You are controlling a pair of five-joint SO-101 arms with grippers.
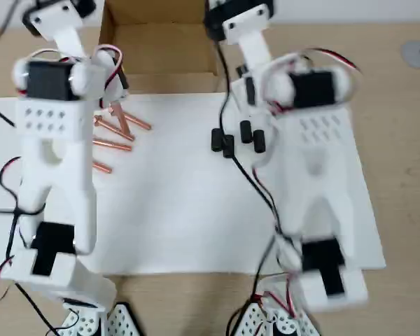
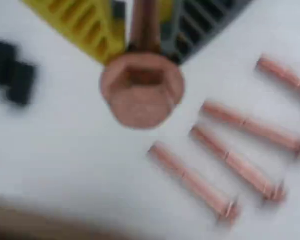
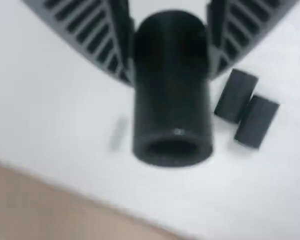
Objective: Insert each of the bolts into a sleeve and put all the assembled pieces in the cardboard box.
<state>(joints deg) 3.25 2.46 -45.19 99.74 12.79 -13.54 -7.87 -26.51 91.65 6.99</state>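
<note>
While inside the left end effector (image 2: 144,50), one bolt (image 2: 141,92).

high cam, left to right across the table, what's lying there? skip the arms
Loose copper bolts → black sleeves → grey disc, which sits on bare table past the white sheet. The cardboard box is left out because it sits behind both the bolts and the sleeves.

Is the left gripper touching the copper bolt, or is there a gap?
Touching. In the left wrist view the left gripper holds the copper bolt: both fingers lie against its shaft.
</note>
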